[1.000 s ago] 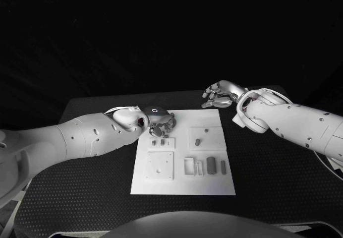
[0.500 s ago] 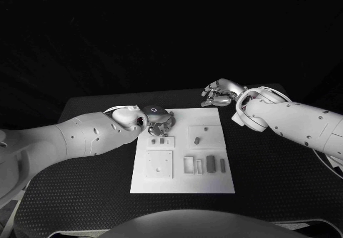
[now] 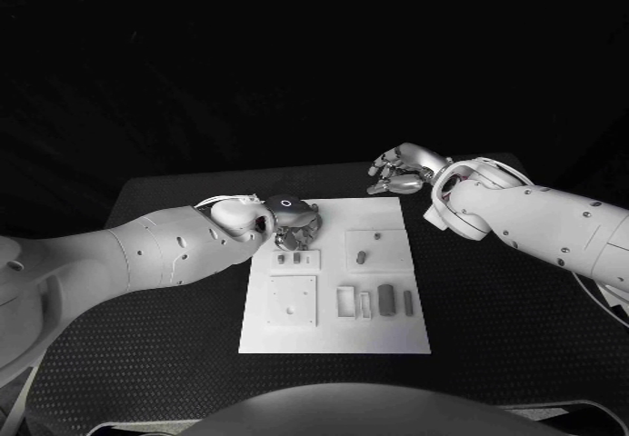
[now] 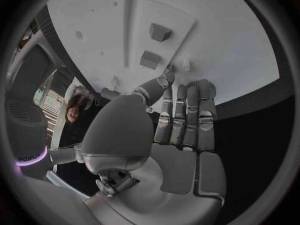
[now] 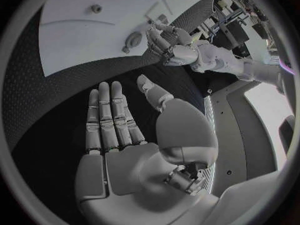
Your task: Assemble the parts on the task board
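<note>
The white task board lies in the middle of the black table. Several small dark parts stand in it: a peg, a short block, a taller block and a thin bar. My left hand hovers over the board's far left corner, fingers pointing down beside two small parts. In the left wrist view that hand has bent fingers and holds nothing, above two blocks. My right hand floats past the board's far right corner; it is half curled and empty.
A square recessed plate and narrow slots fill the board's near half. Black matting surrounds the board on all sides. The right wrist view also catches my left hand at the board's edge.
</note>
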Available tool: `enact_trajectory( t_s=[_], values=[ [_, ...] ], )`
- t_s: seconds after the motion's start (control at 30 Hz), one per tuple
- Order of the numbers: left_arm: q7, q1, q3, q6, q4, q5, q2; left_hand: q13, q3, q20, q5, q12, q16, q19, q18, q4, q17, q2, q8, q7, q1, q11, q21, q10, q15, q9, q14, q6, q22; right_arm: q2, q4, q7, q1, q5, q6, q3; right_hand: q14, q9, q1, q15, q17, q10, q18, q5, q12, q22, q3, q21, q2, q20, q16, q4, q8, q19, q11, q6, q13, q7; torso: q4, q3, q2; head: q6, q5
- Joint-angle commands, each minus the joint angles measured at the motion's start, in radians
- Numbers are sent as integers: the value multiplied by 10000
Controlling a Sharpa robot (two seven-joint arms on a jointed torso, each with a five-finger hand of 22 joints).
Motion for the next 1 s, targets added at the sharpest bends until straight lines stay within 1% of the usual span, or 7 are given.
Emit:
enact_trajectory(
  t_s=[0.03,0.2,0.3,0.43,0.6,1.0],
  values=[
    [-38,-7,0,207,-39,-215,15,19,-62,52,-32,4,66,25,111,14,16,-87,-68,-1,-14,12,-28,-59,14,-8,-22,-72,19,-3,16,80,0,8,64,6,61,-10,33,18,12,-91,-36,15,65,10,-38,-48,23,95,-45,24,65,3,-39,68,-17,18,-13,4,9,-15,-6],
    [-72,-8,0,282,-44,-273,11,98,-95,42,-32,81,106,66,124,19,54,-73,-60,10,-49,9,-15,-18,0,0,6,-47,64,-14,30,81,0,10,60,6,62,-10,29,17,15,-91,-35,14,68,11,-40,-50,24,96,-48,25,66,4,-39,69,-21,18,2,12,-3,-30,-17],
    [-84,-10,0,342,-48,-331,22,258,-143,32,-34,268,146,90,130,11,100,-79,-73,33,-61,5,-12,36,-14,0,9,-54,126,-20,31,77,1,10,59,6,63,-10,28,17,17,-91,-34,15,70,11,-41,-50,25,97,-49,25,66,4,-39,69,-22,18,8,12,-1,-44,-16],
    [-109,-31,0,384,-77,-362,47,444,-174,29,-33,460,162,89,127,8,141,-88,-141,56,-43,13,-41,-144,-16,-22,-13,-154,184,-15,37,75,1,10,60,6,64,-11,26,17,19,-92,-33,14,72,12,-42,-51,26,98,-51,25,67,5,-39,69,-25,18,0,3,6,-38,-11],
    [-176,-57,0,440,-139,-490,77,601,-164,31,-32,612,163,85,123,6,171,-101,-230,55,4,10,-82,-336,-14,-57,-39,-294,232,-25,46,74,1,11,60,6,65,-11,23,17,22,-92,-32,14,75,13,-43,-52,27,99,-54,25,67,6,-39,69,-28,18,-11,7,2,-47,-3],
    [-262,-124,0,481,-365,-624,225,788,-150,38,-32,793,172,101,119,35,213,-54,-300,83,-45,29,-135,-587,-4,-93,-60,-395,294,-9,48,76,2,17,48,6,67,-13,15,16,28,-93,-31,14,81,15,-48,-55,29,101,-60,26,69,7,-39,69,-35,18,2,-1,8,-63,-20]
  ],
)
